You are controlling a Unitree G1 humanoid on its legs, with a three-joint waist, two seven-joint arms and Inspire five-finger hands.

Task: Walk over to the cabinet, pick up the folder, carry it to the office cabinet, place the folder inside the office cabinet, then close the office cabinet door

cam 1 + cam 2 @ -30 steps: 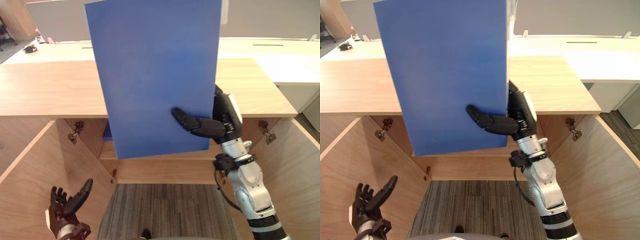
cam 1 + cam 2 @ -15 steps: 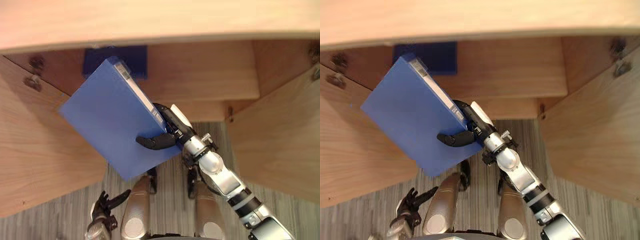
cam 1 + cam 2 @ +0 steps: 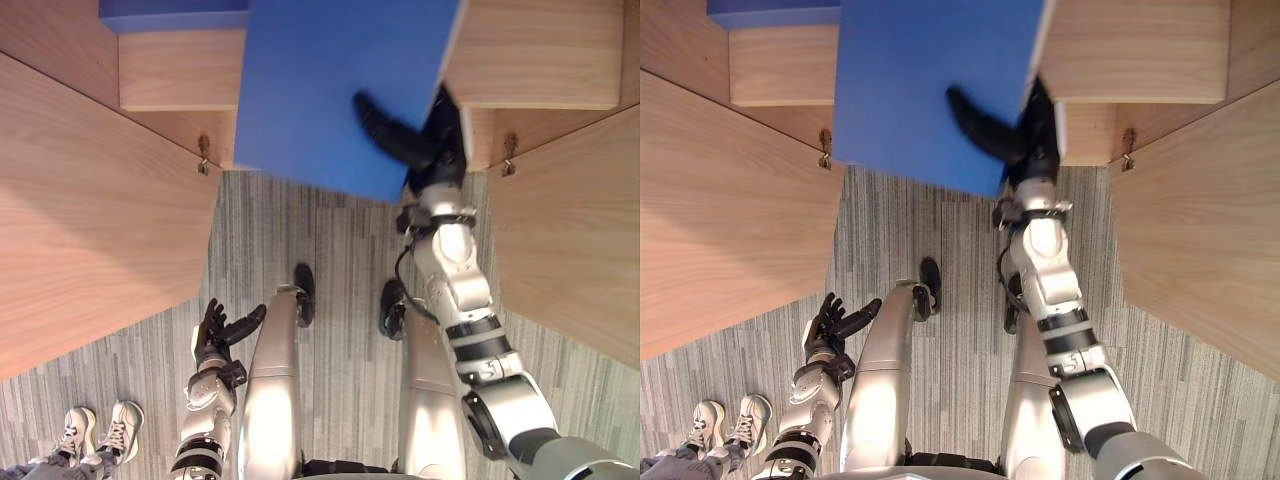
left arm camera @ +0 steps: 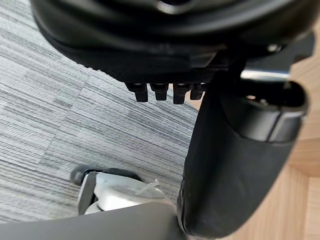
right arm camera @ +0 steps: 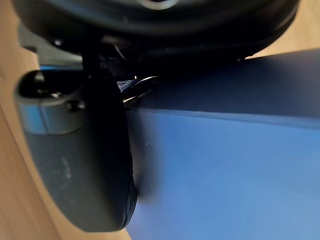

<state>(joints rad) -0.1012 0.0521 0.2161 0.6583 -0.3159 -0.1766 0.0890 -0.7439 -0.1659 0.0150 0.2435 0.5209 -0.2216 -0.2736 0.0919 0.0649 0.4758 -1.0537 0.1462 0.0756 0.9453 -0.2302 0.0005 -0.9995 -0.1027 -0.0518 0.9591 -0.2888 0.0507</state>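
My right hand [image 3: 438, 142] is shut on the blue folder [image 3: 335, 90], with the thumb lying across its flat face and the fingers behind its edge. The folder is held up in front of the open office cabinet's wooden shelf [image 3: 545, 60], its upper part running out of the picture. In the right wrist view the thumb [image 5: 85, 150] presses on the folder's blue face [image 5: 225, 175]. My left hand [image 3: 222, 330] hangs low at my left side over the carpet, open and holding nothing; its fingers [image 4: 162, 92] are straight in the left wrist view.
The cabinet's left door [image 3: 90, 200] and right door [image 3: 580, 220] stand swung open on either side of me. Another blue item [image 3: 170, 12] lies on the shelf at the far left. A person's shoes [image 3: 95, 430] stand on the grey carpet [image 3: 340, 300].
The camera has tipped further down. The folder has swung from leaning left to lying square before the shelf, further up and in. The left hand stays low and open.
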